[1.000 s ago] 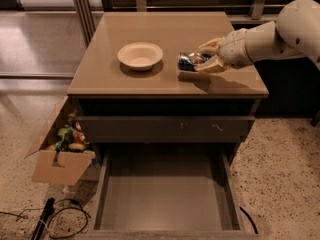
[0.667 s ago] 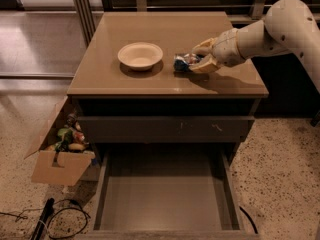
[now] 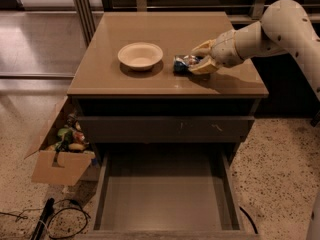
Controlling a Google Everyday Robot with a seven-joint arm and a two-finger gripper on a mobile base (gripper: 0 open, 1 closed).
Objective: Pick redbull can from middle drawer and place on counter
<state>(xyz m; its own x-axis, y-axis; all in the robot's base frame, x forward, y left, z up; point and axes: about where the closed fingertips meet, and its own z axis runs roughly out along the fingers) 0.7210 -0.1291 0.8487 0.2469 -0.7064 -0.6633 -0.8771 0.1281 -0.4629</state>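
Tan counter [image 3: 150,84]: smooth, shiny top of the dark cabinet [image 3: 165,107], seen from the one camera.
Blue can [image 3: 182,63]: blue and silver, lying on its side on the counter, toward the right.
Pale gripper [image 3: 194,60]: down low on the counter, its two fingers open around the right end of the can, one on each side.
White arm [image 3: 270,31]: reaches in from the right.
Cream bowl [image 3: 140,55]: round, sits on the counter near the can, to its left, not touching.
Grey drawer [image 3: 165,194]: pulled wide open at the bottom, with a smooth dark floor.
Brown box [image 3: 55,166]: cardboard, on the ground left of the cabinet, with small colourful things inside.
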